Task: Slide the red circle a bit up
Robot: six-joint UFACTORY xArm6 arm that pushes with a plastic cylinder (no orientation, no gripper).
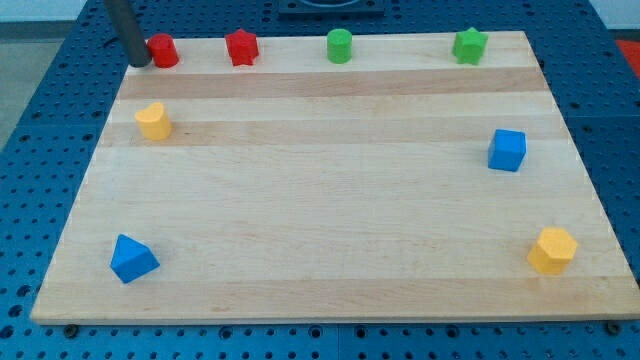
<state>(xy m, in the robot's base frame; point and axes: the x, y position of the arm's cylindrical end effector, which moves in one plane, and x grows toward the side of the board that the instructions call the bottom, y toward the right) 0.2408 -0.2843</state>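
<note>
The red circle [163, 50] is a short red cylinder at the view's top left, near the top edge of the wooden board [330, 200]. My tip [141, 62] is the lower end of a dark rod that comes down from the view's top left. It sits just left of the red circle, touching or nearly touching its left side. A red star [242, 46] stands to the right of the red circle along the same top edge.
A green circle [340, 45] and a green star [469, 45] stand along the top edge. A yellow block [153, 121] is below the red circle. A blue cube [507, 150], a yellow hexagon [552, 250] and a blue triangle [132, 259] lie lower down.
</note>
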